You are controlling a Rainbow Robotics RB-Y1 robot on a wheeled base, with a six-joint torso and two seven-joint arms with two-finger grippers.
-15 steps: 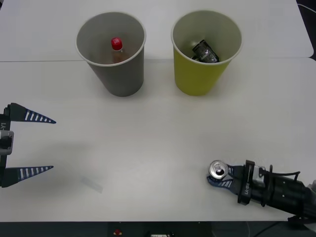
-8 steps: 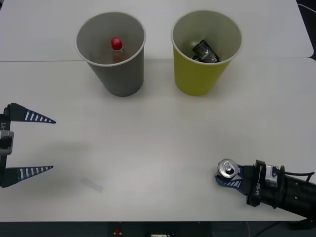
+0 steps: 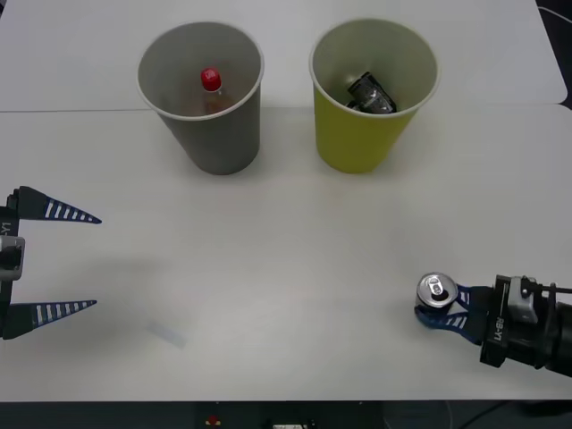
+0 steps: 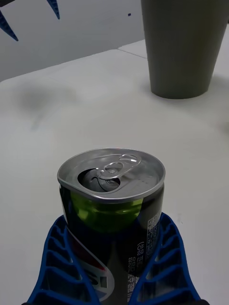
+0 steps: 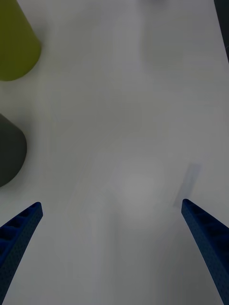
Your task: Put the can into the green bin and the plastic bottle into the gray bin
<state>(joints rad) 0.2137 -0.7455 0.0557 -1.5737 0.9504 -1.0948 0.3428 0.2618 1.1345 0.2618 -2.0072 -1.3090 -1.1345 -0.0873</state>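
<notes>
On the white counter (image 3: 286, 259) stand the gray tapered bin (image 3: 219, 134), red-capped plastic bottle (image 3: 211, 82) inside, and the yellow-green tapered bin (image 3: 362, 134). The right hand (image 3: 444, 312) grips the small black can (image 3: 436, 292); it could clip the rim. The left hand (image 3: 54, 261) waits, spread.

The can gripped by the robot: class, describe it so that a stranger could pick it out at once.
Start at the white table and go to its near right corner, where the right gripper is shut on a small black cylindrical soda can. It stands upright with an opened silver top, unlike the crumpled dark can lying inside the yellow-green bin.
</notes>
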